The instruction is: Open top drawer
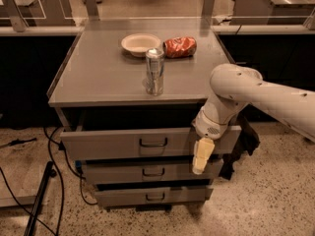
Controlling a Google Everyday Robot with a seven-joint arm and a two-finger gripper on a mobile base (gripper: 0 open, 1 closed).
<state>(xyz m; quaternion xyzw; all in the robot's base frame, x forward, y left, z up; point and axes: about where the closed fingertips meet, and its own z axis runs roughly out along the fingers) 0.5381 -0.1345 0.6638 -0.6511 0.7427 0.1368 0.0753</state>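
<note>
The top drawer (113,144) is the widest grey front, just under the cabinet top, with a small dark pull handle (153,142) at its centre. It stands out from the cabinet, with a dark gap above it. My gripper (202,157) hangs pointing down in front of the drawer's right part, well to the right of the handle and apart from it. Its cream tip overlaps the lower edge of the top drawer and the mid-sized drawer front (118,172) below. The white arm (261,95) comes in from the right.
On the grey cabinet top (98,77) stand a silver can (154,72), a white bowl (141,44) and a red can lying on its side. The smallest drawer front (123,196) is at the bottom. Black cables (54,151) and a dark pole (37,205) lie on the floor at left.
</note>
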